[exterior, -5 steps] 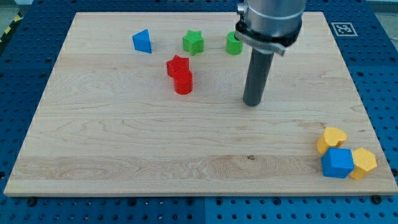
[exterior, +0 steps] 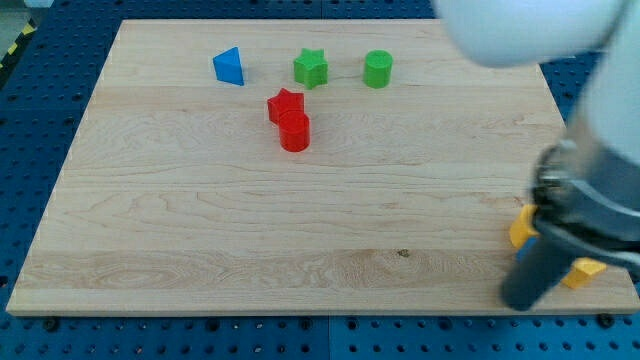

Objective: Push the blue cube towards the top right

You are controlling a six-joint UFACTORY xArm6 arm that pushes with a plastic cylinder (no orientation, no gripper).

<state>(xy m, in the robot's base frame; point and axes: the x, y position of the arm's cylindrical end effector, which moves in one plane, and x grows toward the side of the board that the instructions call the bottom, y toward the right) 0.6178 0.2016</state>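
Observation:
My tip rests on the wooden board near its bottom right corner, at the lower left of the cluster of blocks there. The rod and the arm above it cover the blue cube, so it does not show clearly. Slivers of two yellow blocks show beside the rod, one on its left and one on its right. Whether the tip touches the blue cube cannot be told.
A blue triangular block, a green star and a green cylinder stand along the view's top. A red star and a red cylinder touch each other below them.
The rod has swung from the board's upper middle down to the bottom right corner, and it now covers the blue cube. No block has visibly moved.

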